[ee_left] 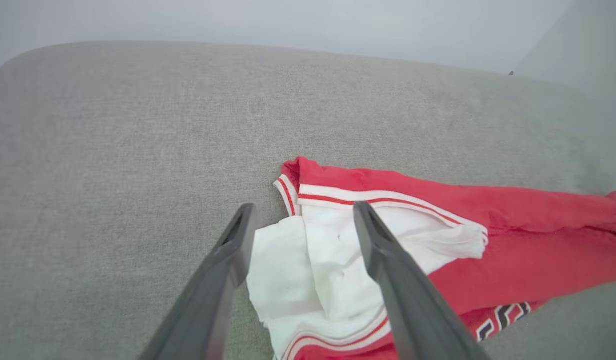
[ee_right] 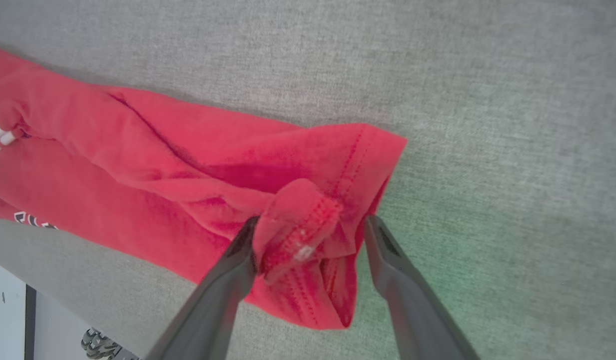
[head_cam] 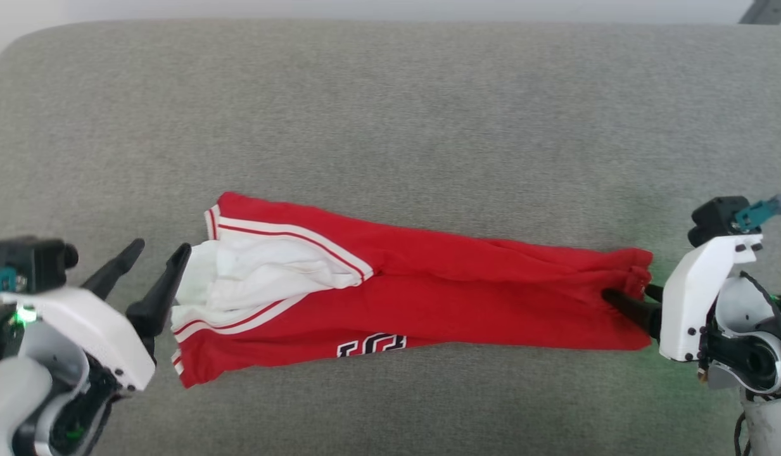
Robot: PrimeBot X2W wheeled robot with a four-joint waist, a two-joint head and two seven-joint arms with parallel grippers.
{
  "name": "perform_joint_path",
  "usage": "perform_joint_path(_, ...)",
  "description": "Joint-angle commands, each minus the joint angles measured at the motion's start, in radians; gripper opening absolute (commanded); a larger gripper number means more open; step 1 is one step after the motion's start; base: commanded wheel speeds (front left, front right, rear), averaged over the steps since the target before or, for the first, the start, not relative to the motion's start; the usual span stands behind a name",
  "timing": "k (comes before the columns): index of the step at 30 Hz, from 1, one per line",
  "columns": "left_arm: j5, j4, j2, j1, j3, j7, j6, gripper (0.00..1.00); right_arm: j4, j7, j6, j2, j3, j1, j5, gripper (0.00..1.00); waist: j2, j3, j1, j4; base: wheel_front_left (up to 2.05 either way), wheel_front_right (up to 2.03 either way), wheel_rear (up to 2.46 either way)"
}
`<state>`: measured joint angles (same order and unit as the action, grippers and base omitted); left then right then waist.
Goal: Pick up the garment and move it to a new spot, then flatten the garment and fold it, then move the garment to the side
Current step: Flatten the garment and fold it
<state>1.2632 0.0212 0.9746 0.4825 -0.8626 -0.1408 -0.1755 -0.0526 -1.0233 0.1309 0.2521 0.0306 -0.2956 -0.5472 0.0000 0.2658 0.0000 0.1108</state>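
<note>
— How do my grippers stand?
— Your left gripper [head_cam: 161, 247], at eight o'clock in the head view, is spread wide, its tips at the edge of the white sleeve [head_cam: 257, 272]. Your right gripper [head_cam: 628, 294], at four o'clock, is spread too. A bunched fold of hem [ee_right: 298, 225] sits between its fingers, touching one.
— And around them?
— Grey cushion [head_cam: 390, 114] on every side, with a green glow by your right gripper. The shirt [head_cam: 466, 297] lies mid-cushion as a long red band from nine to three o'clock. It has striped trim [head_cam: 289, 234] at nine, creased hem at three, and black lettering [head_cam: 371, 345] half-hidden along its six o'clock edge.
</note>
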Motion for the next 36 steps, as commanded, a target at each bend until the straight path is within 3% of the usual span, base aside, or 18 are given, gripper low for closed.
perform_joint_path(1, 0.005, 0.0, -0.01, -0.026, 0.008, -0.032, 0.001, 1.0, -0.018, 0.004, 0.0, -0.01, 0.015, 0.01, -0.001, 1.0, 0.0, 0.0, 0.0, 0.015, 0.0, 0.0, 0.0)
perform_joint_path(14, 0.004, 0.025, -0.056, -0.146, 0.064, -0.118, 0.005, 1.0, -0.07, -0.029, 0.0, -0.029, 0.06, 0.02, 0.017, 1.0, 0.0, 0.001, 0.0, 0.052, 0.0, 0.0, 0.0)
perform_joint_path(18, -0.034, 0.028, -0.092, -0.175, 0.137, -0.125, 0.006, 1.0, -0.124, -0.01, 0.0, -0.039, 0.034, 0.01, -0.001, 1.0, 0.0, 0.004, 0.0, 0.058, 0.0, 0.0, 0.0)
perform_joint_path(22, -0.137, 0.027, -0.154, -0.236, 0.253, -0.124, 0.018, 1.0, -0.203, 0.01, 0.0, -0.065, -0.014, -0.004, -0.043, 1.0, 0.0, 0.004, 0.0, 0.068, 0.0, 0.0, 0.0)
perform_joint_path(23, -0.155, 0.028, -0.173, -0.251, 0.284, -0.124, 0.023, 1.0, -0.214, 0.011, 0.0, -0.071, -0.036, -0.008, -0.064, 0.87, 0.0, 0.004, 0.0, 0.071, 0.0, 0.0, 0.0)
perform_joint_path(24, -0.172, 0.027, -0.195, -0.267, 0.313, -0.124, 0.032, 1.0, -0.222, 0.022, 0.0, -0.069, -0.052, -0.011, -0.079, 0.36, 0.0, 0.003, 0.0, 0.075, 0.0, 0.0, 0.0)
perform_joint_path(25, -0.203, 0.027, -0.211, -0.285, 0.342, -0.124, 0.04, 1.0, -0.233, 0.023, 0.0, -0.062, -0.064, -0.012, -0.096, 0.0, 0.0, 0.002, 0.0, 0.079, 0.0, 0.0, 0.0)
perform_joint_path(36, -0.373, 0.039, -0.395, -0.464, 0.601, -0.125, 0.14, 1.0, -0.207, 0.062, 0.0, 0.037, -0.065, -0.052, -0.249, 0.0, 0.0, -0.028, 0.0, 0.095, 0.0, 0.0, 0.0)
